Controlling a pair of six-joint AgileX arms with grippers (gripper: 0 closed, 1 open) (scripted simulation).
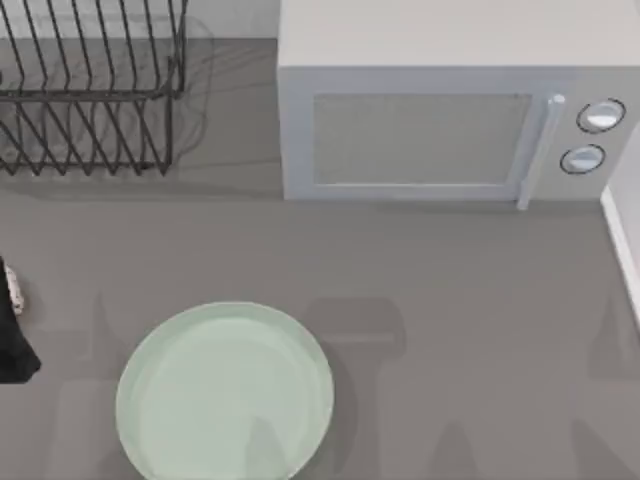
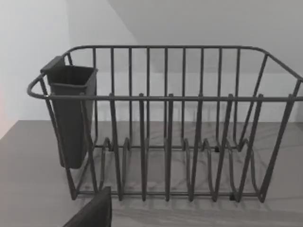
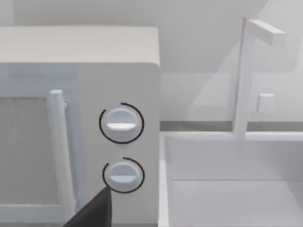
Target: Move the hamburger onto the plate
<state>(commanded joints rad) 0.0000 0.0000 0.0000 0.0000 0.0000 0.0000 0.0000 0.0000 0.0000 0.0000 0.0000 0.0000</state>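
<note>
The plate (image 1: 225, 392) is a large pale mint-green dish at the table's front, left of centre, with nothing on it. At the left edge of the top view a small white and orange-patched bit, apparently the hamburger (image 1: 14, 290), peeks out beside a black part of my left arm (image 1: 15, 345). It lies well to the left of the plate. A dark corner of my left gripper (image 2: 92, 213) shows in the left wrist view, which faces the dish rack. A dark corner of my right gripper (image 3: 92, 212) shows in the right wrist view, in front of the microwave's knobs.
A dark wire dish rack (image 1: 90, 90) with a cutlery cup (image 2: 71, 113) stands at the back left. A white microwave (image 1: 450, 100) with two knobs sits at the back right, door shut. A white sink (image 3: 232, 179) with a tap lies at the right edge.
</note>
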